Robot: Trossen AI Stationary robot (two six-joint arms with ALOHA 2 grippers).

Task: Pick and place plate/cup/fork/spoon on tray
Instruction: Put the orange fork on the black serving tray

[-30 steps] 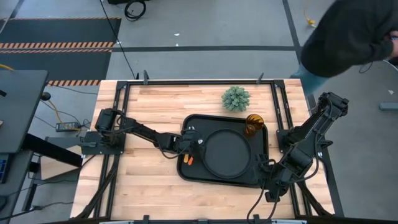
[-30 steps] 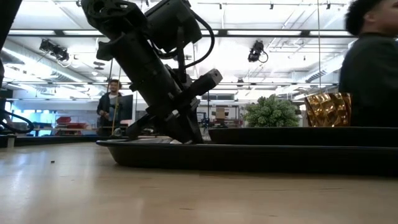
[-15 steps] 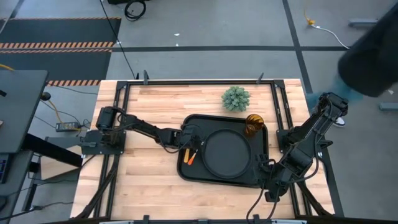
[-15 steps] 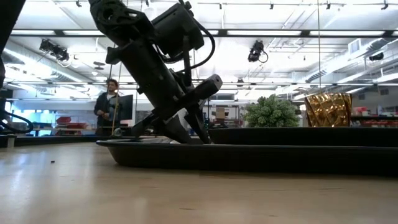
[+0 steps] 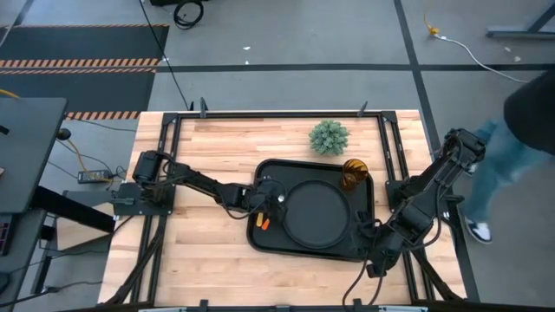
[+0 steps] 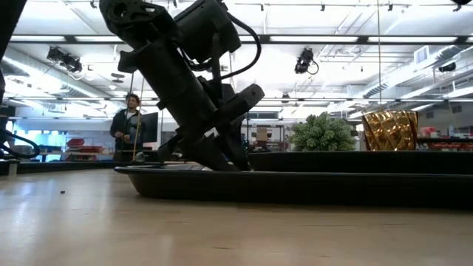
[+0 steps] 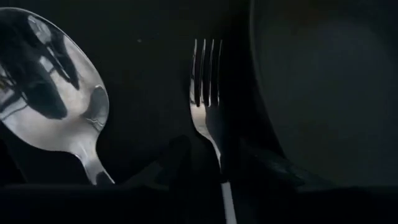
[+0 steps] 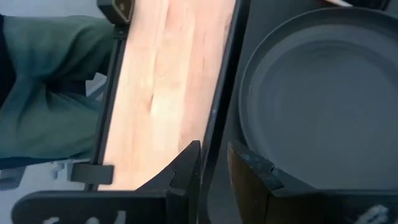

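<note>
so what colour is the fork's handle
Orange, seen best in the high view: the fork lies on the tray.

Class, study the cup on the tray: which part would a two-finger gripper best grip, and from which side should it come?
Grip the cup by its rim or upper wall, coming straight down from above. It stands upright in the tray's far right corner, with the tray rim close on two sides and the plate beside it, so a sideways approach looks cramped. Its round wall should fit between two fingers.
</note>
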